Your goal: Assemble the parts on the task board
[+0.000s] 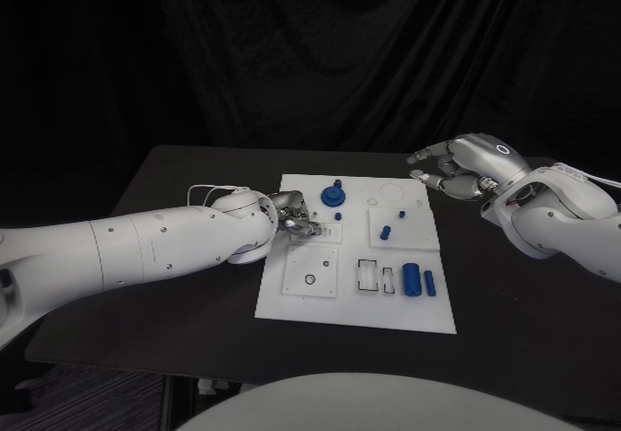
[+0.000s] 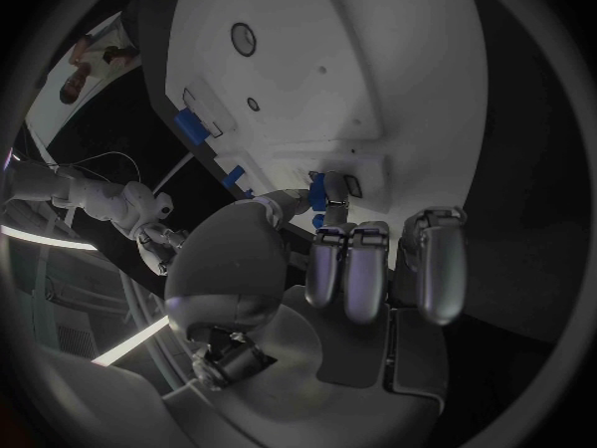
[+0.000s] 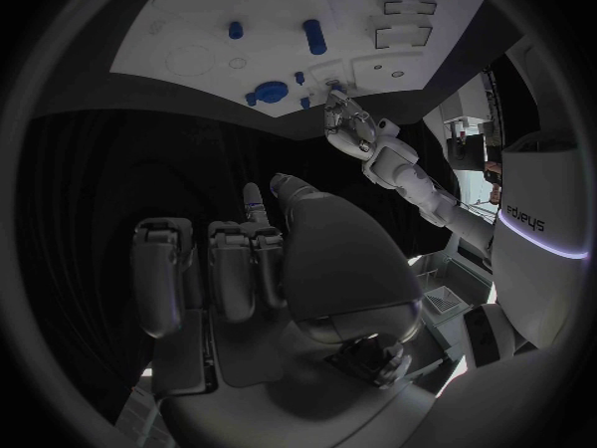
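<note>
The flat white rectangular task board [image 1: 357, 316] lies in the middle of the black table [image 1: 169, 180], so that both arms can reach its recesses from either side. The silver many-fingered left hand [image 1: 295, 222] is over the board's left-middle part, fingertips down at a raised oblong station. In the left wrist view the left hand [image 2: 361, 259] appears to pinch a small blue peg-like part [image 2: 326, 191] between thumb and a finger, right at the board's surface; the other fingers are curled alongside, probably to keep them out of the way of the seat. My reading is that the part is being set into, or lifted from, that station (which of the two cannot be told).

The silver right hand [image 1: 453, 166] hangs above the table just off the board's far right corner, touching nothing. In its own wrist view the right hand [image 3: 249, 269] has fingers curled in with nothing visible between them, so it seems to be waiting clear of the work.

The other parts stay where they can be picked singly: a round blue knob [image 1: 333, 193] stands near the board's far edge, a short blue pin [image 1: 386, 233] lies on the right-hand square plate, and a thick blue cylinder [image 1: 412, 278] with a slimmer blue rod [image 1: 430, 284] beside it rest near the rectangular slots.
</note>
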